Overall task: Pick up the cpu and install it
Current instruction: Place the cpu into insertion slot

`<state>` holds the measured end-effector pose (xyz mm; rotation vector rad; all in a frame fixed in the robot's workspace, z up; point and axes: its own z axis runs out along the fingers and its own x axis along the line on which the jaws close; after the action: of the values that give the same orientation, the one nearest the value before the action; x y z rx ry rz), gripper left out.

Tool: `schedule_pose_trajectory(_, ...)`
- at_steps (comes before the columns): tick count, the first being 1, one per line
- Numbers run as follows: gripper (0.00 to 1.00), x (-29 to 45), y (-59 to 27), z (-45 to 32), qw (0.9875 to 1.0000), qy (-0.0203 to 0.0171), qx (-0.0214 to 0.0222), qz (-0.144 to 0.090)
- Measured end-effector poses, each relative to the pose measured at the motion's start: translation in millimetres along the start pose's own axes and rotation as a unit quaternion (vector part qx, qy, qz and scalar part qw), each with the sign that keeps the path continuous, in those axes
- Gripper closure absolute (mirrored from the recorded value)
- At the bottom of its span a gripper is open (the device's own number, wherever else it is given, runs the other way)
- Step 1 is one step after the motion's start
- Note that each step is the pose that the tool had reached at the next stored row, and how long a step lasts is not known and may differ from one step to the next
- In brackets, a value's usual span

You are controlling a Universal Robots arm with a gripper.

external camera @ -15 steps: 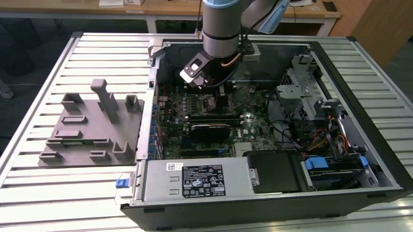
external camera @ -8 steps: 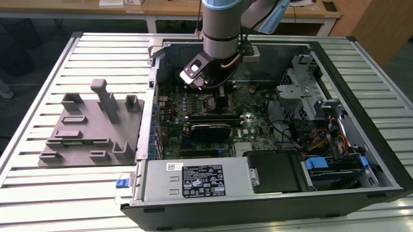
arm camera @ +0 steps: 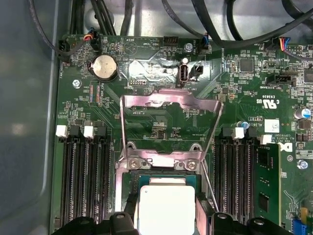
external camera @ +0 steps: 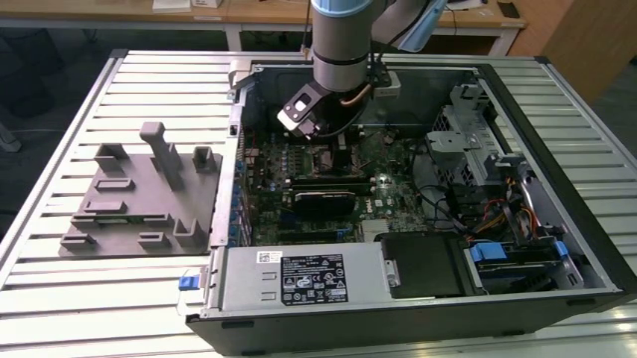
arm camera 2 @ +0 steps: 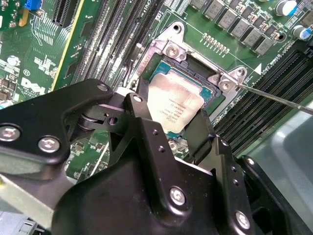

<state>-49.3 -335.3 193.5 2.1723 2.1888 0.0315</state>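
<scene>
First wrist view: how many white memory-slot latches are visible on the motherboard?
4 white latches: one pair beside the raised socket lid, another pair across it. Others may be hidden.

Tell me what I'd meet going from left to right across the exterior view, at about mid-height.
Grey moulded plastic fixture with upright posts → green motherboard circuit board → silver perforated metal drive cage

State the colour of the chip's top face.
Silver-white metal; the chip shows best in the second wrist view.
</scene>
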Motion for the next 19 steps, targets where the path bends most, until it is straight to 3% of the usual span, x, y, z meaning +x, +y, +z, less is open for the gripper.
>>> schedule_pose_trajectory(7,0.46,0.8,0.0,0.3,0.9999,0.0009,-0.0004,-0.013)
schedule_pose_trajectory(19,0.46,1.7,-1.3,1.7,0.9999,0.0008,-0.0003,-0.014)
